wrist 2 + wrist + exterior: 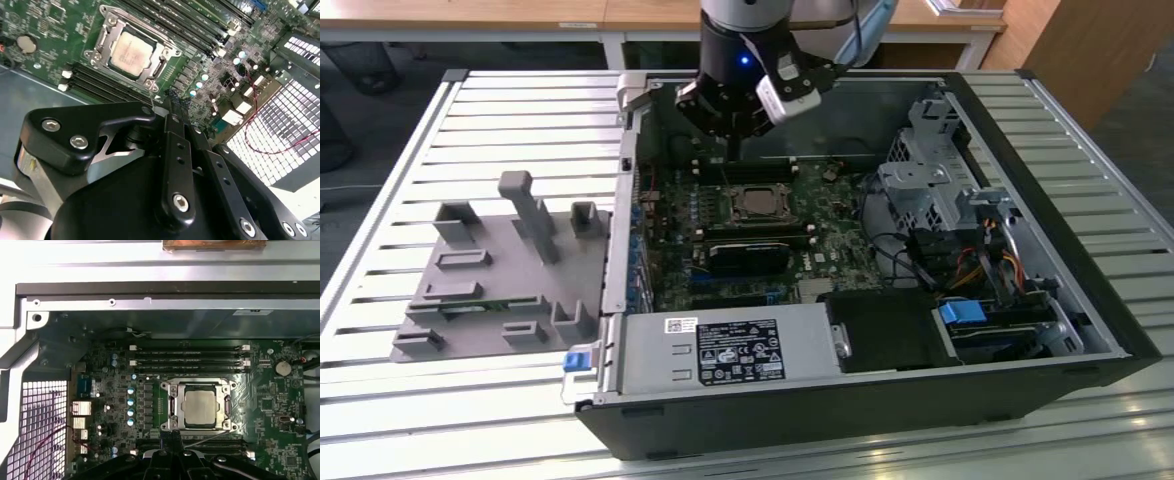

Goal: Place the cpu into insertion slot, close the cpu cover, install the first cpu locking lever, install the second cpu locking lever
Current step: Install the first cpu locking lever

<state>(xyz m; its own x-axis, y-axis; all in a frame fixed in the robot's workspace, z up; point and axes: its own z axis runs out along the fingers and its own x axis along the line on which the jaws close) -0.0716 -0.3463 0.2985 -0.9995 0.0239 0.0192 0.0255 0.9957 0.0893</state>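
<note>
The black two-fingered end effector [728, 155] hangs inside an open black computer case [881, 410] that lies on a slatted grey metal surface [520, 120]. In both wrist views its fingers [172, 145] run together to one narrow tip [170, 436], with nothing visible between them.

Just beyond that tip, on the green circuit board [280, 440], sits the small square black insertion slot [180, 409]. The flat square cpu with a silvery-grey metal top [200, 408] lies in it. The thin silvery metal cpu cover [173, 399], a frame with a window, lies flat around the chip.

In the second wrist view the tip stands near one corner of the cover, apart from the chip [131, 50]. Long narrow black memory slots [190, 355] run on the far side of the socket from the end effector. Off to the exterior view's left of the end effector, outside the case, a grey plastic fixture [480, 280] rests on the surface.
</note>
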